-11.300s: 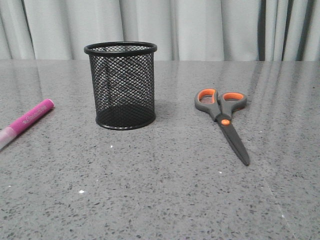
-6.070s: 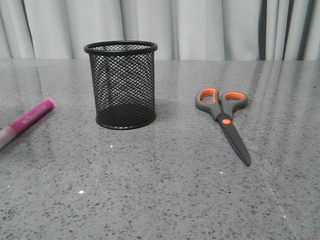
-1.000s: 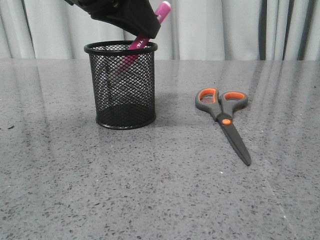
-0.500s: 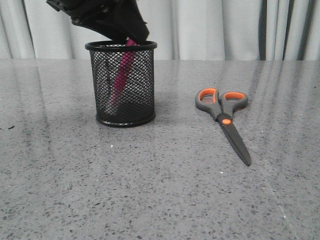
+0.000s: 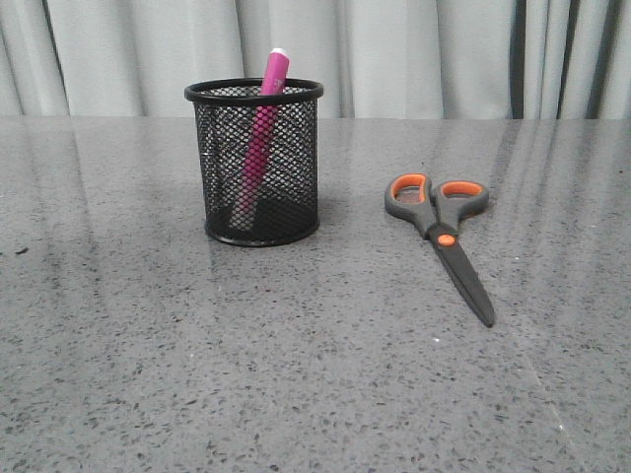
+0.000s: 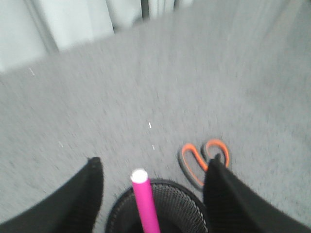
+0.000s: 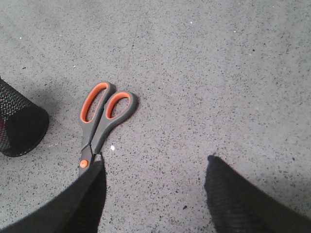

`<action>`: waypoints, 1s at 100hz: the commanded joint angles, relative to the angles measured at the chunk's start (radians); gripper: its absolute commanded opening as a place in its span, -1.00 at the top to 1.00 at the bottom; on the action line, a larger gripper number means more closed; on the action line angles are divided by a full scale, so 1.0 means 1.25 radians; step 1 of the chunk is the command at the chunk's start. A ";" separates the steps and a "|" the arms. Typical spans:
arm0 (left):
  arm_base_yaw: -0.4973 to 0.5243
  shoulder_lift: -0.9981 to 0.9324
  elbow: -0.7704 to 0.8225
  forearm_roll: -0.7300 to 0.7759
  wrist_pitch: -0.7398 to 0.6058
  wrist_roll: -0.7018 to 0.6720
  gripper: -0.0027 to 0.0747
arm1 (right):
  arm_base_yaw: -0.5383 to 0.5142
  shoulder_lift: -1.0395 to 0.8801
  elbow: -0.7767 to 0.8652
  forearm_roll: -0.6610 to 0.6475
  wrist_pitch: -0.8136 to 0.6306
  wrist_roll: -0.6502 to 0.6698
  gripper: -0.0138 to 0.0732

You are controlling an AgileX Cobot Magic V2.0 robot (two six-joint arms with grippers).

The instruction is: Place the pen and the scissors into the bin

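Pen (image 5: 261,138): it stands tilted in the bin (image 5: 258,232), tip above the rim; leave it alone.
Left gripper (image 6: 151,191): its fingers are spread apart and empty back from the bin.
Scissors (image 5: 441,233): they lie flat, closed, well apart from the bin, on the robot's right.
Right gripper (image 7: 154,189): it hangs open off to the side of the scissors; you lower squarely, pinch near the pivot.
Risk: the bin is short, so you drop them blades down.

Even soft light, faint shadows, streaky tabletop (image 5: 315,374) sheen; left wrist view motion-blurred
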 commanded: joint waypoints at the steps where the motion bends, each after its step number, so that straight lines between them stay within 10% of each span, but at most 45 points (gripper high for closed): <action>1: 0.013 -0.067 -0.029 0.005 -0.056 -0.002 0.31 | -0.004 0.003 -0.028 0.014 -0.053 -0.012 -0.24; 14: 0.063 -0.130 -0.029 0.010 -0.043 -0.002 0.99 | -0.004 0.003 -0.028 0.027 -0.048 -0.010 -0.24; 69: 0.384 -0.395 0.199 0.033 -0.083 -0.072 0.99 | -0.004 0.003 -0.025 0.093 -0.066 -0.010 -0.24; 100: 0.429 -0.535 0.357 0.033 -0.133 -0.072 0.99 | -0.004 0.003 -0.025 0.117 -0.090 -0.010 -0.24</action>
